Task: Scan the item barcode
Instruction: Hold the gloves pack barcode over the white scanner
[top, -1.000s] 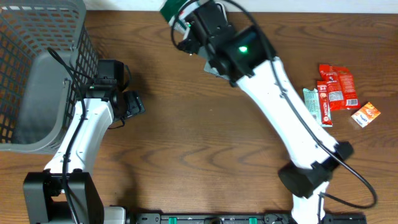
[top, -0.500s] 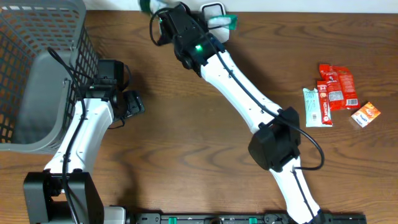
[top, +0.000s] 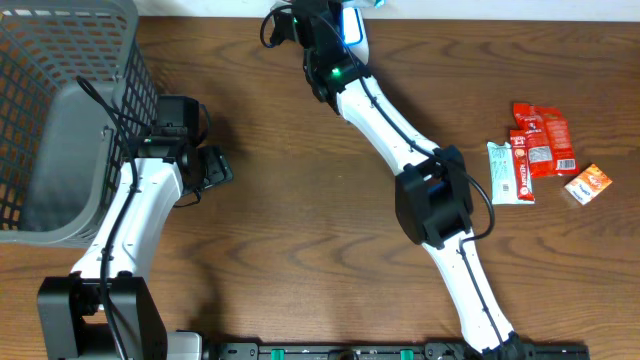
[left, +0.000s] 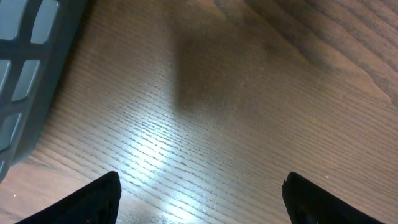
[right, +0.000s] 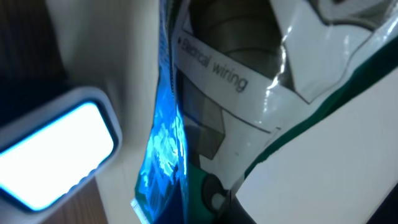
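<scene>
My right gripper (top: 338, 14) is at the table's far edge, shut on a white and green packet (right: 242, 74) printed "Electrical wiring". In the right wrist view the packet fills the middle and upper right of the frame, and blue light falls on its edge (right: 165, 149). The scanner's window (right: 53, 152) glows pale blue just left of it. From overhead the scanner (top: 353, 27) shows as a white shape beside the gripper. No barcode can be made out. My left gripper (top: 214, 166) hangs open over bare wood (left: 199, 124) beside the basket, its fingertips (left: 99, 199) wide apart and empty.
A grey mesh basket (top: 60, 120) stands at the far left. At the right lie red packets (top: 540, 140), a green-white packet (top: 503, 172) and a small orange packet (top: 588, 184). My right arm (top: 400, 130) stretches diagonally across the middle.
My right arm has swung along the far edge with the packet, first left and then up against the scanner, where blue light now falls on it. The left arm has not moved.
</scene>
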